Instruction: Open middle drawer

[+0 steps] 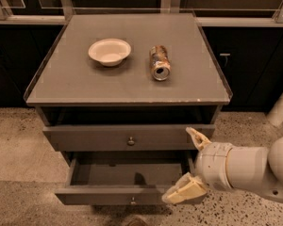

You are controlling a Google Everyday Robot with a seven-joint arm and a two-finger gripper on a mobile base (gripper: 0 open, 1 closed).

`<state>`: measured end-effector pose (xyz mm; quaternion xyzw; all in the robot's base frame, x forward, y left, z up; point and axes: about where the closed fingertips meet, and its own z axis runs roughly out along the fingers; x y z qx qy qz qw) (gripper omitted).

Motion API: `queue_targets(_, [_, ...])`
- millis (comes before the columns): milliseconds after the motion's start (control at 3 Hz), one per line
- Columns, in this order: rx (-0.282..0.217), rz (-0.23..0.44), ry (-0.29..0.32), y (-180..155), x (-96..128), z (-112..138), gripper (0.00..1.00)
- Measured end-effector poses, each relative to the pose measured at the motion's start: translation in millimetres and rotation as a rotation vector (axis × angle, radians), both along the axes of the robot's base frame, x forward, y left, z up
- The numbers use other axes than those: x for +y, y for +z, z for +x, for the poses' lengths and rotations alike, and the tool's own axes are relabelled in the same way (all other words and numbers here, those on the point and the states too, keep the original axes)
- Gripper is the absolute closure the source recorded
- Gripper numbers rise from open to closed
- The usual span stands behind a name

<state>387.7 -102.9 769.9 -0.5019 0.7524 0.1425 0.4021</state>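
White robot arm (254, 166): cut off by the right picture edge.
Cream two-finger gripper (178, 165), spread, below the grey table (75, 86) near its front right corner: lower finger hides the right front end of the dark grey-brown middle drawer (108, 195).
Dented metal can (159, 62): label unreadable.
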Motion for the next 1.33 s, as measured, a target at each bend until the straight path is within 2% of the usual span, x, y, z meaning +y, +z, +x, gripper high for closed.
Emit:
queue_targets(333, [0.046,0.079,-0.031,-54.6,-5.0,24.1,0.0])
queue_targets(667, [0.122,0.113,-0.061,-108.5,-7.1,35.4,0.0])
queue_targets(1000, [0.203,0.1,-0.096,-152.4,-10.9,37.3,0.0])
queue_targets(1333, [0.209,0.1,-0.099,-154.7,-10.5,38.4,0.18])
